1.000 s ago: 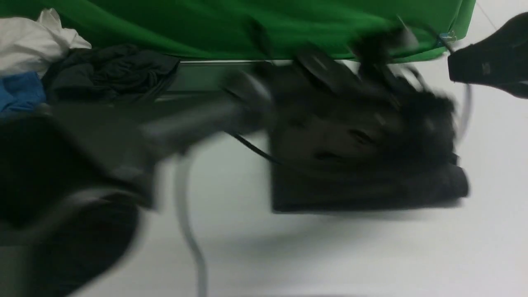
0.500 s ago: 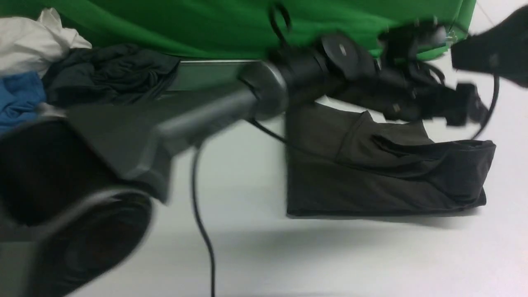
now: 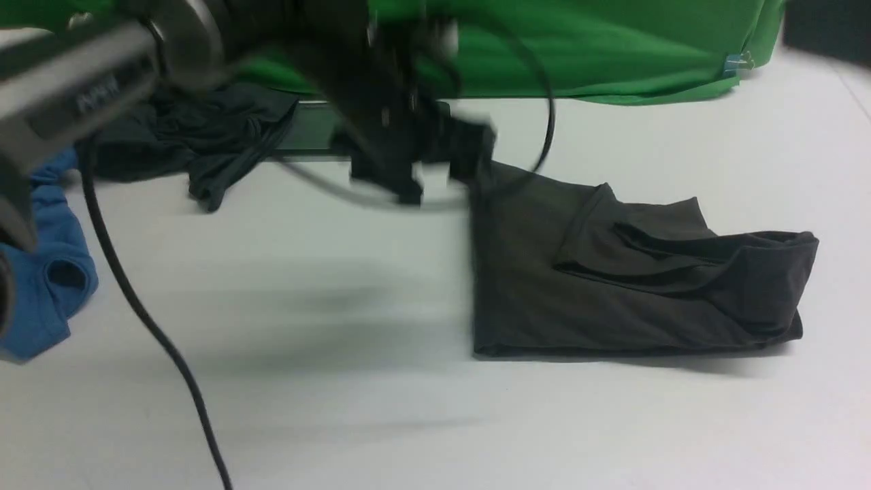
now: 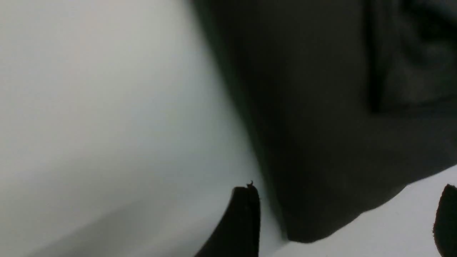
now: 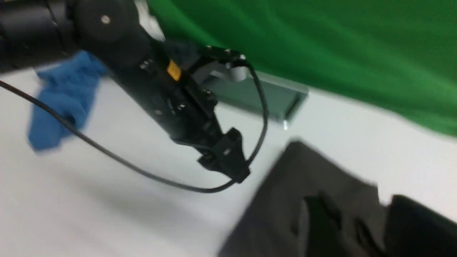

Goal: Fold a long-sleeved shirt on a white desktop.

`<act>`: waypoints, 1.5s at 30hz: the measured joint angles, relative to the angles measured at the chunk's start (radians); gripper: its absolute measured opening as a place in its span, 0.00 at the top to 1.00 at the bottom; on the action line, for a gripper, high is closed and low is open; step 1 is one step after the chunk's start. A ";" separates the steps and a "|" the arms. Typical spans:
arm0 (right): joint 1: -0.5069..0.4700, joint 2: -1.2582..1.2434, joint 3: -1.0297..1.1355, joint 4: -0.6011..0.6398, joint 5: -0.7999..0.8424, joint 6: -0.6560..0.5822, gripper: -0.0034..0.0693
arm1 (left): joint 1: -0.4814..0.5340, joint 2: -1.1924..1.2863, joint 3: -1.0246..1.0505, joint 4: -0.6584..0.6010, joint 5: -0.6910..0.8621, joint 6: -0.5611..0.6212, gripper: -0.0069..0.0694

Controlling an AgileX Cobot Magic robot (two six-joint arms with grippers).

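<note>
Swung back from above the far right part of the long-sleeved shirt (image 3: 544,272) to beside its left edge, compared with half a second ago, with the left arm (image 3: 272,41). Blurred there by motion, with left jaws spread wide and with nothing between the fingers (image 4: 237,225). Raised farther into the upper right corner of the front view, with only a blurred part of the right arm (image 3: 833,27) showing. Parted too at the right jaws, less clearly because of blur, with nothing seen gripped.

Resting on the white surface (image 3: 272,408), right of centre, with the shirt. Unchanged in outline from half a second ago, but shifted rightward and spread more at its right end than a full second ago. Folded over in the middle, with loose folds and a raised, rumpled part at the right end. Now uncovered along much of the upper edge.

Newly exposed at the left, more of a blue garment (image 3: 61,272) and the hanging end of a smaller dark garment (image 3: 204,156). Mostly hidden now behind the left arm, by contrast, the white cloth. Visible again at the corner of the green cloth (image 3: 612,61), a small clip (image 3: 738,63).
</note>
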 joint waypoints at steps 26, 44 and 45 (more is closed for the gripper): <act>-0.092 0.813 -0.148 -0.014 -0.033 0.011 0.35 | -0.012 0.081 0.336 -0.487 -0.318 0.435 0.59; -0.128 0.955 -0.153 0.098 -0.106 -0.082 0.59 | -0.012 0.081 0.336 -0.475 -0.322 0.436 0.81; -0.153 0.955 -0.159 0.092 -0.107 -0.080 0.76 | -0.012 0.081 0.336 -0.473 -0.323 0.436 0.81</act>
